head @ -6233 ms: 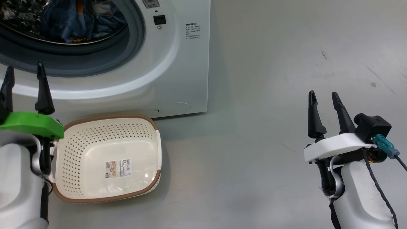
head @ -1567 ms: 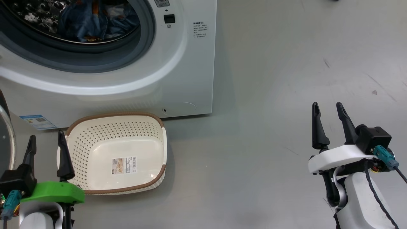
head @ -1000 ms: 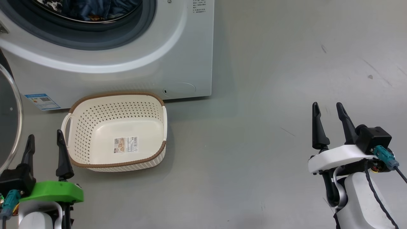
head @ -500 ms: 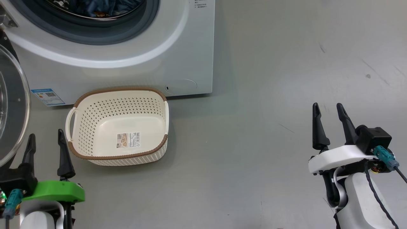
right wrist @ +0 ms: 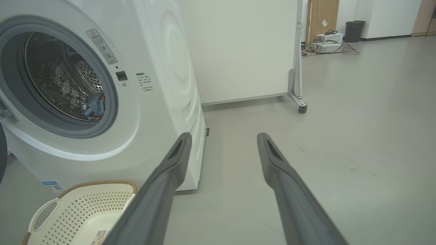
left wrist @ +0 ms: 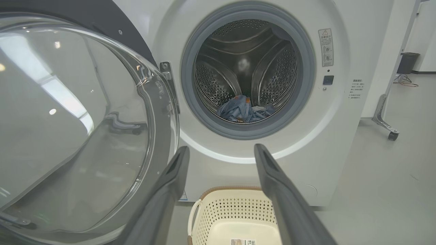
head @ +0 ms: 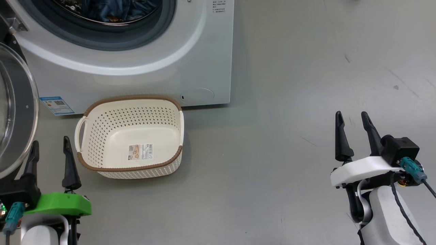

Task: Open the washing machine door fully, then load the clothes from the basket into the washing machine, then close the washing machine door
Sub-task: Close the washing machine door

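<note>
Glass ringed in glossy black, the washing machine door [head: 24, 112] stood swung wide at the far left of the head view; just below it the left gripper [head: 50, 142] hung above the floor [head: 289, 102], its two dark fingers [head: 69, 163] spread wide and holding nothing; beside it sat the basket [head: 131, 98], cream and perforated, bare but for a label [head: 140, 152] on its bottom, just in front of the washing machine [head: 190, 68]; the clothes [head: 115, 8], blue fabric, lay heaped low in the steel drum [left wrist: 245, 68], clear of the grey gasket [left wrist: 190, 68] as far as the left wrist view showed; at the far right, well apart from everything, the right gripper [head: 351, 114] was likewise spread wide and empty.

With the basket empty and the load inside, closing the door looked to be the step in hand. The left gripper seemed best placed; it would do well to press on the black rim [left wrist: 102, 20] near its free edge, not on the glass bowl [left wrist: 68, 119]; to follow the hinge's arc; to push until the door sat flush; and to keep its fingers out of the closing gap.

Counted: one door; one basket; one label; one washing machine; one heap of clothes, the number of garments impossible to tell; two grippers, two fingers each.
</note>
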Tool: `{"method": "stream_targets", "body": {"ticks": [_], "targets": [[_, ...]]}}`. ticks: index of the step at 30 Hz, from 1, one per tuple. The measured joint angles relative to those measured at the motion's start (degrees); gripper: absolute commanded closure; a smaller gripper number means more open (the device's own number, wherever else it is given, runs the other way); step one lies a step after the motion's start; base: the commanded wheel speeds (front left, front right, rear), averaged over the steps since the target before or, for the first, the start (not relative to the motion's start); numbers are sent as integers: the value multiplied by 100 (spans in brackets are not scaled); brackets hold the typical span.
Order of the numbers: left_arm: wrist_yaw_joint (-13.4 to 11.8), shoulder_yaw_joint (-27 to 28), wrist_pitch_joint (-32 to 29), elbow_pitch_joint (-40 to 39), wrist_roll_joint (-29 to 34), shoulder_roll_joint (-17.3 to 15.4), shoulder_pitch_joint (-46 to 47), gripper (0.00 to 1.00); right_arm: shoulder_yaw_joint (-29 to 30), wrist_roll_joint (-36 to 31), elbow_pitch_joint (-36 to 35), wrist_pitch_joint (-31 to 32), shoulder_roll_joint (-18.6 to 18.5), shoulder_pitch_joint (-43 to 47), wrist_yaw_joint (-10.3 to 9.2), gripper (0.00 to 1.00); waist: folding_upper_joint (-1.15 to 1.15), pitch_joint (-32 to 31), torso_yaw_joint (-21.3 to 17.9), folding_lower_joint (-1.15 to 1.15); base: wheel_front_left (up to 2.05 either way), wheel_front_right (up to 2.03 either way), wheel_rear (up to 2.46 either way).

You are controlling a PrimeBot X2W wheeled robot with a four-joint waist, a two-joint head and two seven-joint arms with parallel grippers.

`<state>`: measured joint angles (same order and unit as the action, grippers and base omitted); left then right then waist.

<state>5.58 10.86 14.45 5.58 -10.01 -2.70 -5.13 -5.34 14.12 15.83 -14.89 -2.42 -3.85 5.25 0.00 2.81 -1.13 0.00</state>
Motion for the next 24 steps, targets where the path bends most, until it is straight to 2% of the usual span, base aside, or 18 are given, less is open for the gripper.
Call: {"method": "stream_targets", "body": {"ticks": [11, 24], "targets": [[1, -63, -1, 40, 0, 10, -15, 0, -18, 3, -90, 0, 0, 18, -1, 0, 0, -30, 127, 0, 0, 0, 0], [4, -149, -1, 140, -2, 15, -14, 0, -12, 11, -191, 0, 1, 84, -9, 0, 0, -11, 598, 0, 0, 0, 0]]}}
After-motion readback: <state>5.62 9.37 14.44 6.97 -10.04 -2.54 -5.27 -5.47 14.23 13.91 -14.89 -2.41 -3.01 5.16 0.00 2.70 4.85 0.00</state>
